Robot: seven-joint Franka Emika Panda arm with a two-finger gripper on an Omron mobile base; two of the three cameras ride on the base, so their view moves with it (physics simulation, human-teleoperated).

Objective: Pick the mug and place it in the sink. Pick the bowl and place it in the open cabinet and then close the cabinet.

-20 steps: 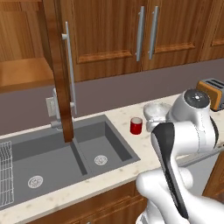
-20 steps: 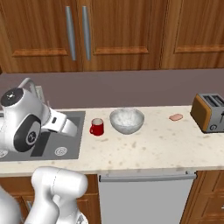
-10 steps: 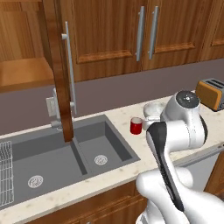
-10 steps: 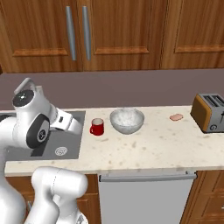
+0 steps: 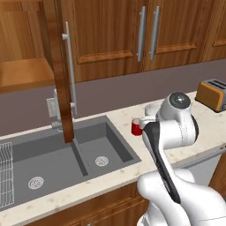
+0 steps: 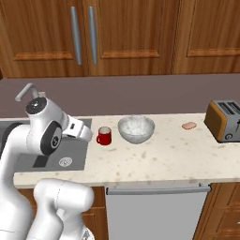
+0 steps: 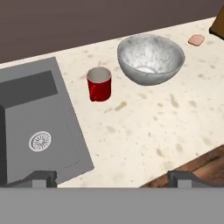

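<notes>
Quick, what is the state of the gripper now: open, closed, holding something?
Gripper: open, holding nothing; the mug stands apart on the counter.

Glossy white rounded arm (image 5: 176, 132) with dark joint caps

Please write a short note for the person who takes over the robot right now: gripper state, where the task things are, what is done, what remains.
Gripper: open, empty, above the counter near its front edge.
Mug: upright on the counter, between the sink and the bowl, touching neither.
Bowl: on the counter, beside the mug.
Cabinet: door open over the sink.
Done: nothing yet.
Left: mug into the sink, bowl into the cabinet, close the door.
</notes>
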